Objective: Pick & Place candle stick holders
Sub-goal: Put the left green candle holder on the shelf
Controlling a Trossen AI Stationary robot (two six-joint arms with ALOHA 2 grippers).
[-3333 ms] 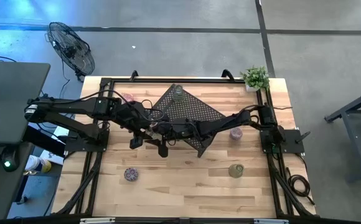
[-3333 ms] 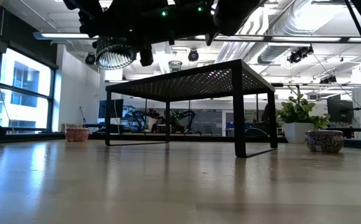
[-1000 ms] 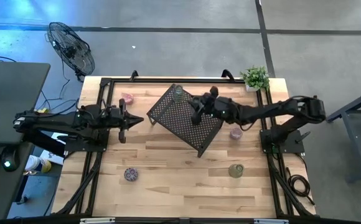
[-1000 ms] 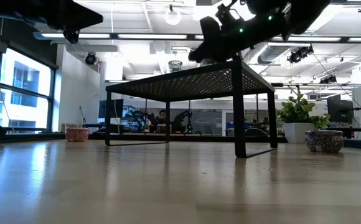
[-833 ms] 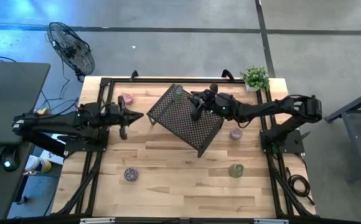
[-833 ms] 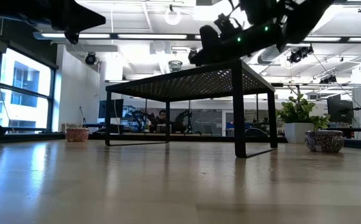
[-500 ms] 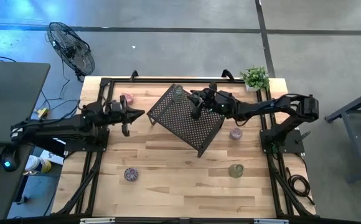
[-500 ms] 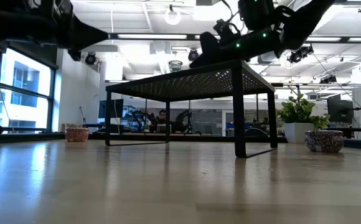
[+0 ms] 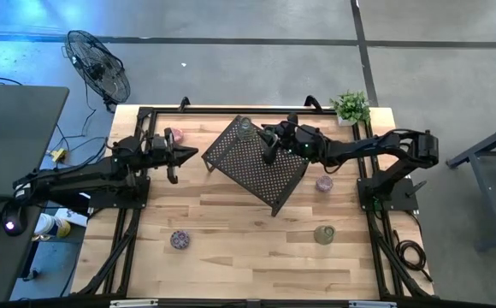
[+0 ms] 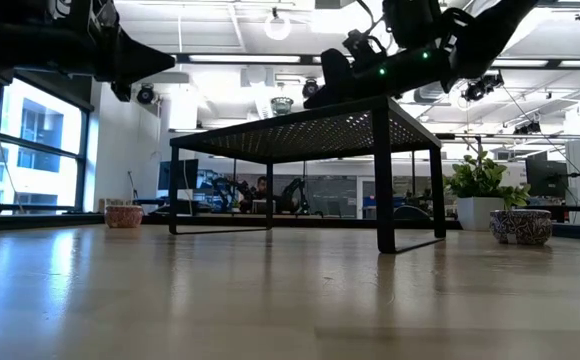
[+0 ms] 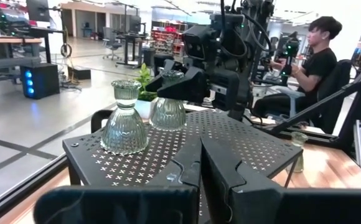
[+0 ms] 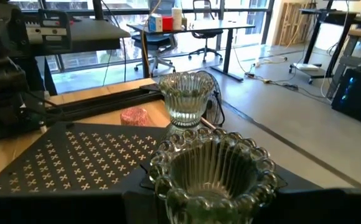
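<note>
A clear ribbed glass candle stick holder (image 11: 124, 121) stands on its wide foot on the black perforated rack (image 9: 261, 171), at the rack's far corner (image 9: 245, 128). My right gripper (image 9: 269, 142) is over the rack beside it, shut on a second clear holder (image 12: 208, 168). My left gripper (image 9: 190, 156) is shut and empty, in the air left of the rack. A pink holder (image 9: 175, 135) sits on the table at the far left. Others sit at the near left (image 9: 180, 239), near right (image 9: 323, 233) and right of the rack (image 9: 323, 183). My right gripper pinches the clear holder's upper part (image 11: 168, 79) between its two fingers, coming from the table's right side and slanting down. The holder stands upright, its beaded rim (image 12: 205, 146) up. Its foot (image 11: 167, 124) is at the rack's top; whether it rests there I cannot tell.
A small potted green plant (image 9: 351, 107) stands at the table's far right corner. A black frame runs along the table's edges (image 9: 145, 120). A person sits beyond the table in the left wrist view (image 11: 308, 56). Bare wood lies near the front edge (image 9: 248, 257).
My left gripper has gone a little toward the table's far edge, now shut and pointing at the rack. My right gripper has gone a long way toward the far edge over the rack and closed, now holding the clear holder.
</note>
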